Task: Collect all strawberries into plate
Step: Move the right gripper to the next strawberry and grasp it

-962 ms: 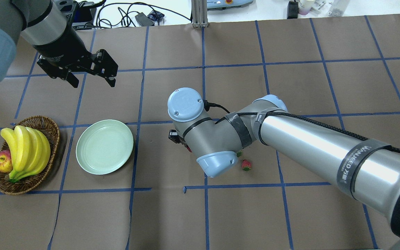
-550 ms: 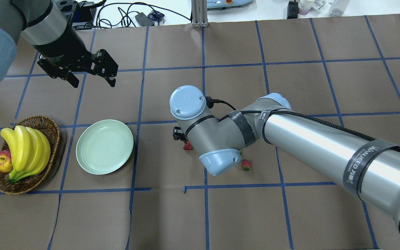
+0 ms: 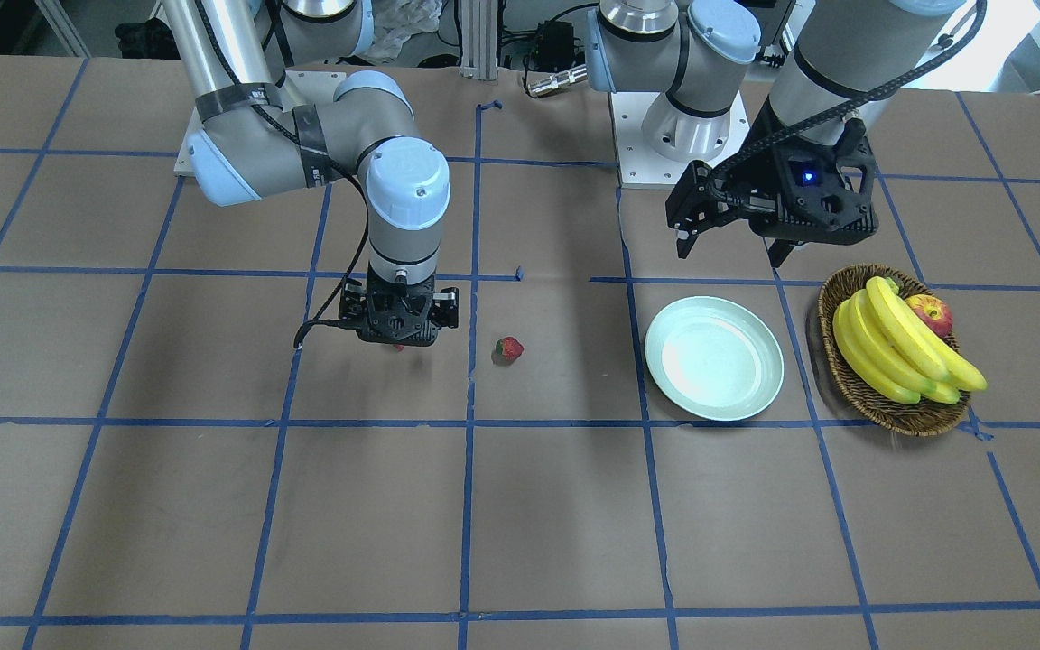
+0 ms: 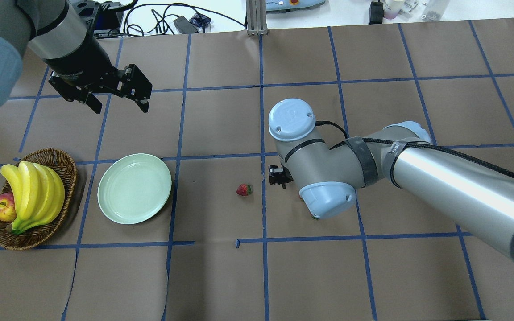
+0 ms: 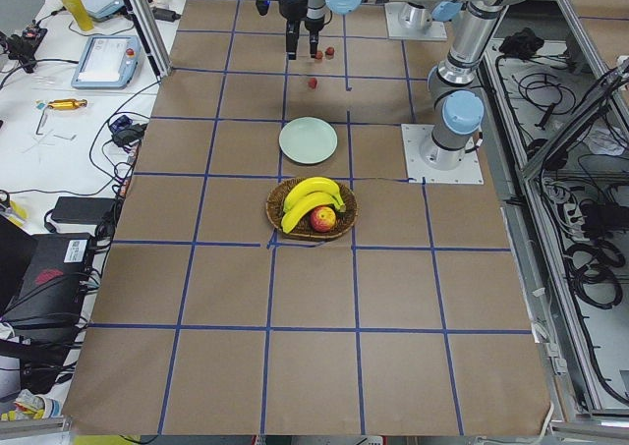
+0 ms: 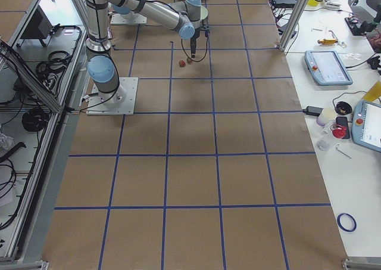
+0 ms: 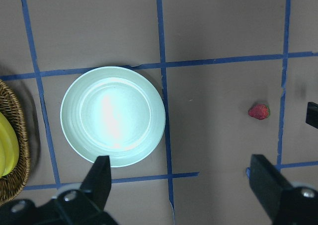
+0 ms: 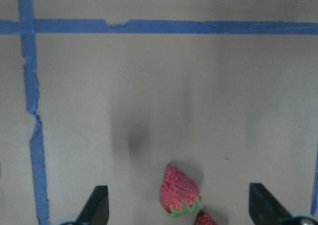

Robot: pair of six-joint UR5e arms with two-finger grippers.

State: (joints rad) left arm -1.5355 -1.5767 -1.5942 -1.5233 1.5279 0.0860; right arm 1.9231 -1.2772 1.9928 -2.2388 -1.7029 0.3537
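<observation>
Now the right tool (image 3: 399, 327), held open, has been moved from one strawberry (image 4: 243, 190) to above two more strawberries (image 8: 179, 196); the plate (image 4: 134, 188) is left empty.

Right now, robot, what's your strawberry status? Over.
Left gripper open, hovering. Right gripper open over two small red strawberries. Round pale mint-green plate empty. Third strawberry loose toward plate, nothing between.
</observation>
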